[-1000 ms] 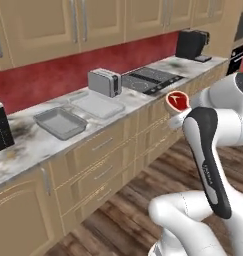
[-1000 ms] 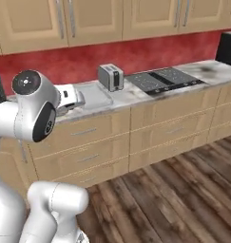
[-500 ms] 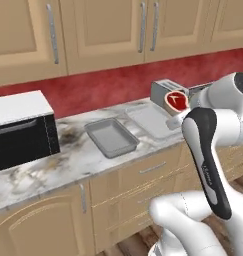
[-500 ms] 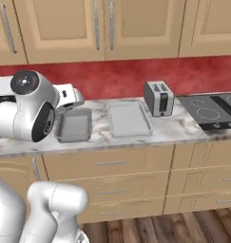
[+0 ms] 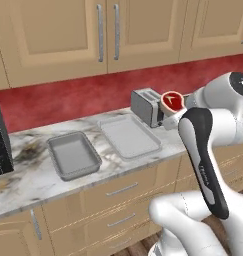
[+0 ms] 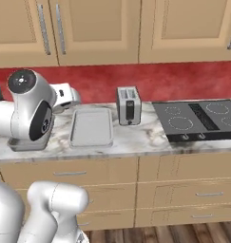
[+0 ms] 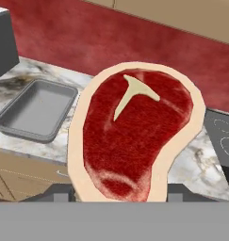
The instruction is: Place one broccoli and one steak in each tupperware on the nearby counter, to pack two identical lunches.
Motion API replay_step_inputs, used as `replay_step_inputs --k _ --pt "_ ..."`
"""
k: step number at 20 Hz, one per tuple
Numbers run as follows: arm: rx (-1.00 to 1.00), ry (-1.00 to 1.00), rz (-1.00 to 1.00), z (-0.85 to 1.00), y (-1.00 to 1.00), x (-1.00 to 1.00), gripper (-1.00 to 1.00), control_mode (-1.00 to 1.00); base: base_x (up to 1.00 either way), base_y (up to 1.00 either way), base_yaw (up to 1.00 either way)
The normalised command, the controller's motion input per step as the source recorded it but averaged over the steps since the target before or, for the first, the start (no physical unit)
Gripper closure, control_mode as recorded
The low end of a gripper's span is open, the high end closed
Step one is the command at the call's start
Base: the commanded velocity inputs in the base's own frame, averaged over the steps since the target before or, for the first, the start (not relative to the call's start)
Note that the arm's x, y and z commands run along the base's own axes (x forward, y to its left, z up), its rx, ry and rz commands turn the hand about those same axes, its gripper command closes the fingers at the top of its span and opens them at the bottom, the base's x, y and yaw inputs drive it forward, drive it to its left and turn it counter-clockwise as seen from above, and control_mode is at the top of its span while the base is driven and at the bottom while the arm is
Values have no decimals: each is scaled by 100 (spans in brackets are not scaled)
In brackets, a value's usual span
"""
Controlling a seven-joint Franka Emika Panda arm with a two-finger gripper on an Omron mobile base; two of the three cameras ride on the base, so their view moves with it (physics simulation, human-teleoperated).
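In the hand view a raw steak [image 7: 134,136], red with a pale fat rim and a T-shaped bone, is seen gripped between the jaws, which are held partly apart on its lower edge. Behind it the darker, deeper tupperware [image 7: 36,110] is seen on the marble tabletop [image 7: 200,164], with a corner of the hob [image 7: 222,134] at the right.

From the left base view the steak [image 5: 172,102] is shown raised above the tabletop [image 5: 28,180], in front of the silver toaster [image 5: 145,107] and well apart from both trays. There the darker tupperware [image 5: 73,155] and the paler, flatter tupperware [image 5: 128,136] are seen side by side, both bare, with a black appliance [image 5: 0,145] at the left edge.

In the right base view the steak is hidden behind the arm; the paler tupperware [image 6: 91,127], the toaster [image 6: 128,105] and the full black hob [image 6: 197,118] are laid out along the tabletop [image 6: 136,140].

The wall behind is red, with light wooden cabinets [image 5: 108,35] above and matching drawers [image 6: 183,190] below; a wood floor [image 6: 183,235] is glimpsed at the bottom.
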Motion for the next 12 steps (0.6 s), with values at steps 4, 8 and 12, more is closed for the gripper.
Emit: replay_step_inputs --k 4,8,12 --pt "0 0 0 0 0 0 100 100 -1 -26 0" --pt "0 0 0 0 0 0 100 100 6 0 0" --pt "0 0 0 0 0 0 100 100 35 1 0"
